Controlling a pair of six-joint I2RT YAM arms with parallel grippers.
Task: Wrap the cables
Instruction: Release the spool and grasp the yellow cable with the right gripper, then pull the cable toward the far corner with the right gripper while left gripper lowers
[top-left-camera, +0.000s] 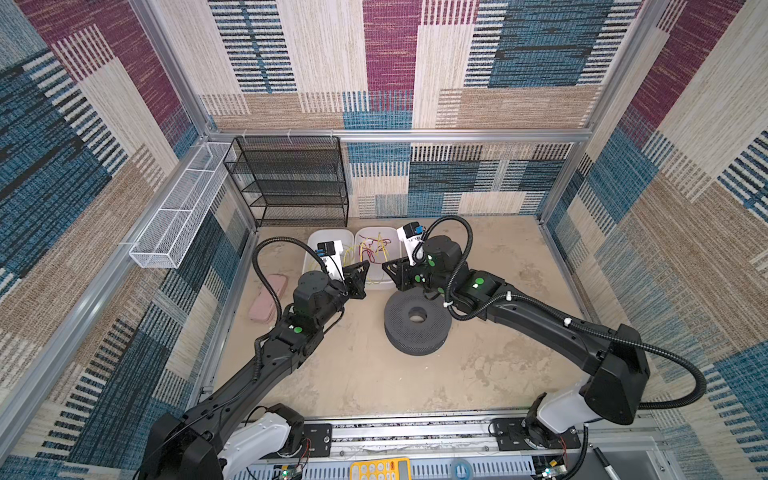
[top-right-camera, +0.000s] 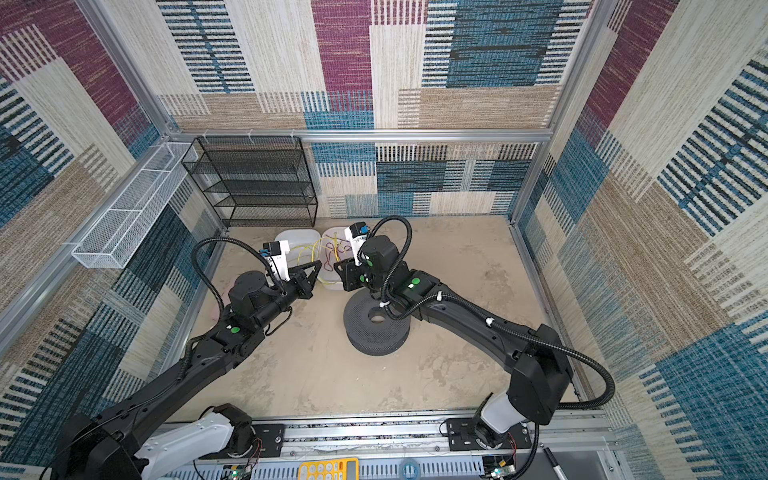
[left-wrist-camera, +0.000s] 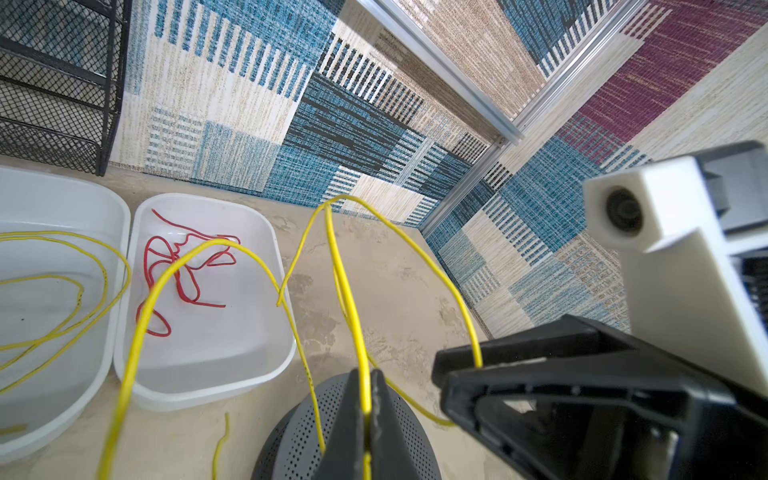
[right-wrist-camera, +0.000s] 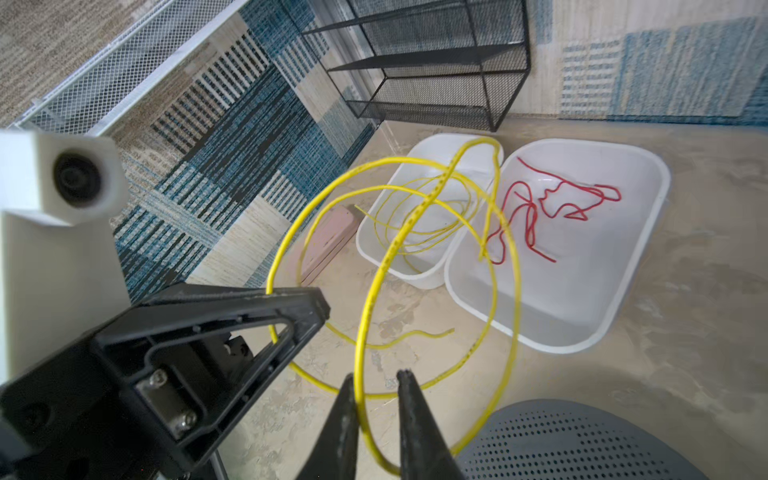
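Closest to the left wrist camera, the left gripper (left-wrist-camera: 367, 374) is clenched on the cables (left-wrist-camera: 353, 316). A bright yellow strand is pinched between its two fingers, directly above the grey perforated spool (left-wrist-camera: 299, 440). From this pinch point the wire rises in a tall arc, and one branch comes down at a black finger of the right gripper (right-wrist-camera: 376, 376).

The right gripper hangs over the far edge of the spool. Its jaws stand narrowly apart. One yellow strand runs through the gap and lies against one finger. The gap is wider than the wire, so the strand is released, not clamped.

Several wide yellow loops hang in the air just beyond the spool. One free end lies on the desk (top-left-camera: 374, 382) beyond the spool.

Two white tubs stand side by side beyond the spool:
- The tub with the red cord (right-wrist-camera: 582, 270) stands straight beyond the spool. The red cord (right-wrist-camera: 530, 224) lies loose on its floor.
- The second tub (right-wrist-camera: 419, 278) stands beyond and left of the spool, and further yellow loops lie inside it.

A pink case (top-left-camera: 268, 299) lies well to the left of the spool. A black mesh shelf (top-left-camera: 291, 183) stands against the wall beyond the tubs, farther from the spool.
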